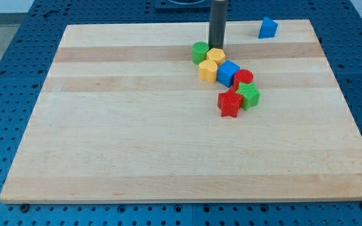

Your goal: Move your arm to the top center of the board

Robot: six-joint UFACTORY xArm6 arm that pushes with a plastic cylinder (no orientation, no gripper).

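Note:
My tip [217, 48] is the lower end of a dark rod that comes down from the view's top centre onto the wooden board [137, 138]. It stands just behind a yellow block [216, 55] and right of a green block [200, 53], touching or nearly touching both. Below them sit a second yellow block [208, 70], a blue cube [229, 73], a red cylinder [243, 78], a green star [249, 95] and a red star [229, 103], all bunched together.
A blue triangular block [268, 28] stands alone near the board's top edge, right of the rod. The board lies on a blue perforated table [5, 75].

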